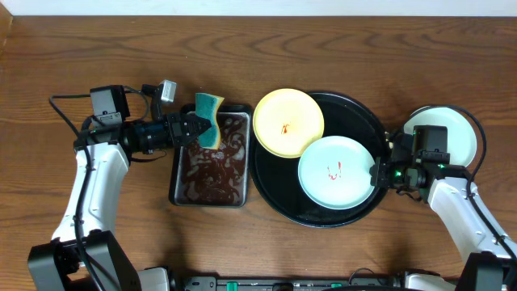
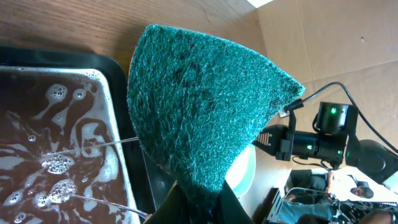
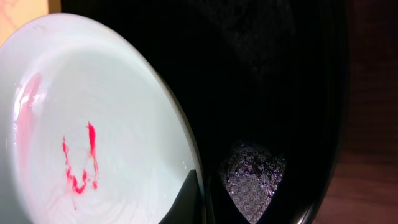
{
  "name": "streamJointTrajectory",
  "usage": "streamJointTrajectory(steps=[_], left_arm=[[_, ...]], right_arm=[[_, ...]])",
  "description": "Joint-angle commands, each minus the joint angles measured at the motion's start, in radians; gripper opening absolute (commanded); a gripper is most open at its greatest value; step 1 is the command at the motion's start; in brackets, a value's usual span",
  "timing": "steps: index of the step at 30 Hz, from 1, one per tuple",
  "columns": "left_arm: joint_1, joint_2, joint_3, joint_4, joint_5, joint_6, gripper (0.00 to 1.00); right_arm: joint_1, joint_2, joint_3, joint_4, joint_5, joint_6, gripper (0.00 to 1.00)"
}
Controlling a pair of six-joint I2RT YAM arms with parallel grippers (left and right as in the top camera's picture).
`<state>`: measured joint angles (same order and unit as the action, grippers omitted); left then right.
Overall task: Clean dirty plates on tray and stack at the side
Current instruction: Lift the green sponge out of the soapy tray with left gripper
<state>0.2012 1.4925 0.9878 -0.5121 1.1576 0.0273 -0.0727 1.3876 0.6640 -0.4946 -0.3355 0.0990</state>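
Observation:
The round black tray [image 1: 355,113] holds a pale yellow plate [image 1: 288,121] with a red smear, resting over its upper left rim. It also holds a mint-white plate [image 1: 335,171] with a red smear. My right gripper [image 1: 378,172] is shut on that plate's right rim; in the right wrist view, one finger [image 3: 202,199] lies over the plate [image 3: 93,124] edge above the tray [image 3: 267,74]. Another mint-white plate [image 1: 452,133] lies on the table at the right. My left gripper [image 1: 194,129] is shut on a green-and-yellow sponge [image 1: 208,120] [image 2: 199,106].
A rectangular black pan [image 1: 173,178] of brown soapy liquid sits left of the tray, under the sponge; it also shows in the left wrist view [image 2: 62,143]. The wooden table extends around. The right arm partly covers the side plate.

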Motion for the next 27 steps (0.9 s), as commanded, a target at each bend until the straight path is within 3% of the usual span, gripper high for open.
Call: streamJointTrajectory(steps=[1, 5, 9, 19, 27], left_arm=[[0.005, 0.006, -0.016, 0.006, 0.04, 0.021, 0.08], [0.005, 0.006, -0.016, 0.007, 0.04, 0.039, 0.07], [0.005, 0.005, -0.016, 0.035, 0.04, 0.132, 0.07], [0.005, 0.005, -0.016, 0.206, 0.13, 0.125, 0.07], [0.005, 0.005, -0.016, 0.211, 0.137, 0.106, 0.07]], right_arm=[[0.009, 0.006, -0.006, 0.005, -0.004, 0.004, 0.01], [0.009, 0.006, -0.006, 0.005, -0.004, 0.004, 0.01], [0.009, 0.006, -0.006, 0.005, -0.004, 0.004, 0.01], [0.009, 0.006, -0.006, 0.008, -0.005, 0.004, 0.01], [0.009, 0.006, -0.006, 0.009, -0.004, 0.004, 0.01]])
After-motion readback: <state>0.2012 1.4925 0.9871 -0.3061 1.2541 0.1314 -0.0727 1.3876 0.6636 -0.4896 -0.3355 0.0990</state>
